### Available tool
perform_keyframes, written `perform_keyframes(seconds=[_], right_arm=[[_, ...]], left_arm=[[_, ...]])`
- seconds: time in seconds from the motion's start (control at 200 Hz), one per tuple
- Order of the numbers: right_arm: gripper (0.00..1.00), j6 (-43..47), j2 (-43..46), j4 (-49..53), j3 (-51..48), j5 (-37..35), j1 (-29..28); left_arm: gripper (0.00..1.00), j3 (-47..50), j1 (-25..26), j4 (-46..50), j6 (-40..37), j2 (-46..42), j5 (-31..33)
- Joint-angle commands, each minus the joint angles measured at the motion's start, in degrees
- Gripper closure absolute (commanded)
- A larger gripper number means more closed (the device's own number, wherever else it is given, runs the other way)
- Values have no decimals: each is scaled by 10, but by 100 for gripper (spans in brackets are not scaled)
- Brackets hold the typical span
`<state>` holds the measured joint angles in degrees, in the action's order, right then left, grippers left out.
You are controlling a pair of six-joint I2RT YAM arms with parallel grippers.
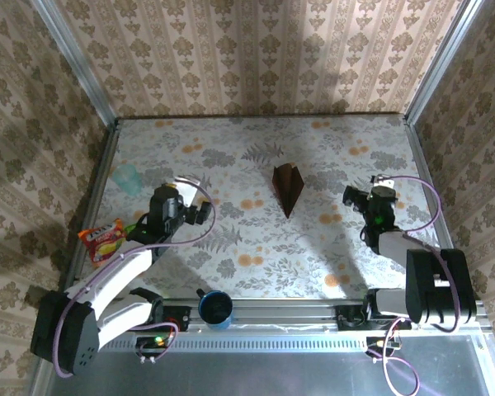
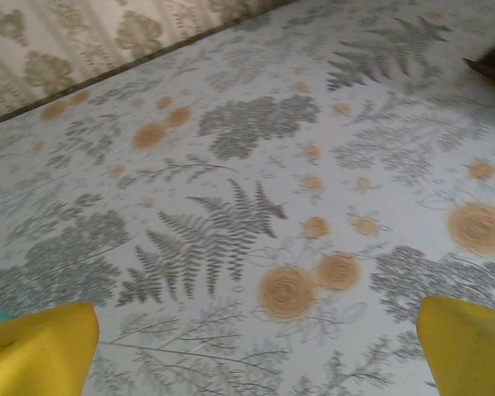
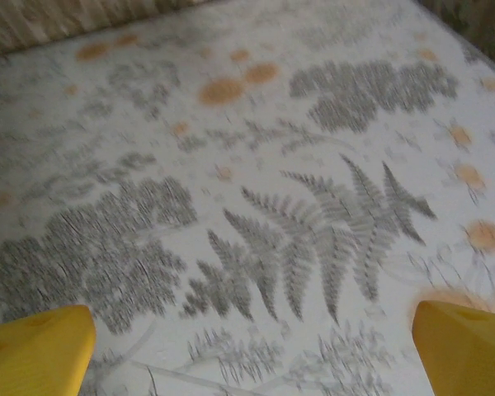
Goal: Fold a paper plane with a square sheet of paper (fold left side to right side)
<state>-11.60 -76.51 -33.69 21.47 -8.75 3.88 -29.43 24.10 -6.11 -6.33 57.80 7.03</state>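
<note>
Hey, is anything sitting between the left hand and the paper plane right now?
Nothing visible. Between the left hand and the paper plane there is just bare patterned table. The orange snack packet and pale teal cup sit on the hand's far side from the plane, and the blue cup is at the near edge.

Lab test booth: wallpapered walls [image 1: 256,58], aluminium frame [image 1: 78,62], floral tabletop [image 1: 256,247].

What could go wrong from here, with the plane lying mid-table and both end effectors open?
1. The paper plane lies loose between the open left end effector and right end effector; a low sweep by either could skid or crush it.
2. The left arm passes close by the orange snack packet and might nudge it when moving.
</note>
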Motion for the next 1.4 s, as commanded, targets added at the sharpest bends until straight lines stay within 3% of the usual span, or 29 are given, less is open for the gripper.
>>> perform_keyframes(seconds=[0.0,0.045,0.355,0.455,0.505,0.625,0.985,1.04,1.195,1.365,1.395], right_arm=[[0,27,-47,-125,4,30,1],[0,34,-42,-90,15,47,0],[0,66,-70,-121,15,107,-6],[0,79,-120,-196,5,89,-24],[0,79,-105,-147,15,82,-26],[0,82,-110,-154,17,68,-33],[0,84,-109,-151,18,62,-36],[0,84,-110,-151,18,61,-36],[0,85,-110,-150,19,59,-37],[0,86,-111,-149,20,57,-39],[0,86,-110,-149,19,56,-39]], left_arm=[[0,9,-31,-13,30,-20,-9],[0,11,-44,-13,33,-25,-10],[0,36,-125,-57,36,-26,-8],[0,40,-140,-88,35,-15,13],[0,39,-145,-100,32,-5,20],[0,38,-155,-124,16,23,33],[0,92,-182,-371,31,187,10],[0,76,-185,-343,30,190,0],[0,72,-192,-378,5,216,-23],[0,126,-206,-594,9,321,-13],[0,131,-208,-594,13,322,-11]])
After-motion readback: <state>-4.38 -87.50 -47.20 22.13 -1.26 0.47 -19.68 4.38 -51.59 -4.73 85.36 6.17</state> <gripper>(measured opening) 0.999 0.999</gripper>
